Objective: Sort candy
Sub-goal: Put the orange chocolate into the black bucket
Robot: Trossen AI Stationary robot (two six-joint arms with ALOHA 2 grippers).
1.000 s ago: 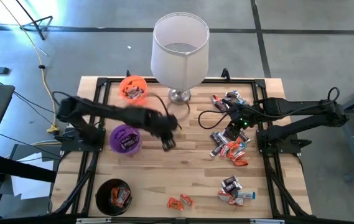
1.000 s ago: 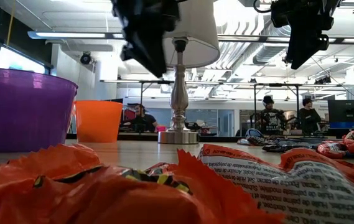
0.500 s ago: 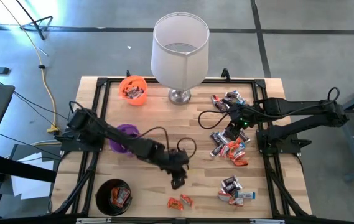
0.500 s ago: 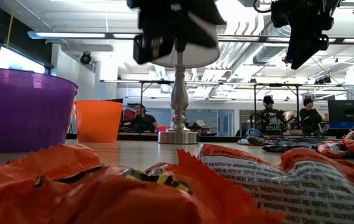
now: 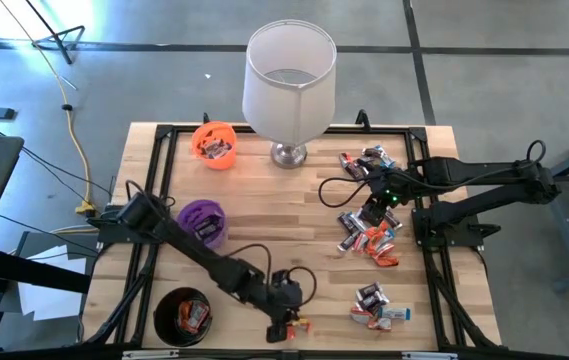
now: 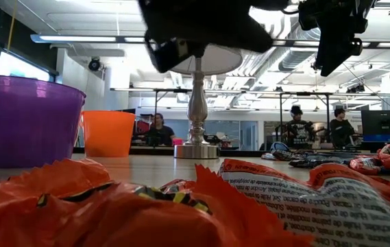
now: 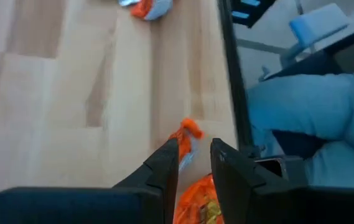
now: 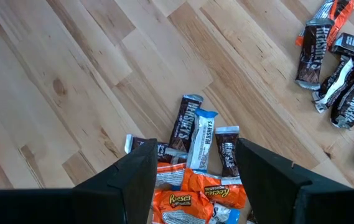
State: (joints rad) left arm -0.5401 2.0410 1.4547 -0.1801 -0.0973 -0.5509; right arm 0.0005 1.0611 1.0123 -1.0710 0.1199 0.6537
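Wrapped candy lies in heaps on the wooden table: one at the right (image 5: 369, 238), one at the far right (image 5: 369, 160), one at the near right (image 5: 376, 305). Two orange candies (image 5: 301, 324) lie at the near edge. My left gripper (image 5: 286, 320) hangs open just above them, slanting down. In the left wrist view, one orange wrapper (image 7: 186, 132) shows past the narrow gap of my left gripper (image 7: 194, 149) and another (image 7: 198, 202) lies below it. My right gripper (image 8: 195, 168) hangs open above the right heap (image 8: 198, 149), touching nothing.
A purple cup (image 5: 202, 222), an orange cup (image 5: 214, 143) and a black cup (image 5: 184, 315) stand on the table's left side, each with candy inside. A white-shaded lamp (image 5: 286, 80) stands at the far middle. A black frame (image 7: 229, 74) runs along the table's edge.
My left gripper has swung from beside the purple cup toward the table's near edge, sinking and tipping away from straight down, and now hangs over the two orange candies. Its finger gap looks the same as before.
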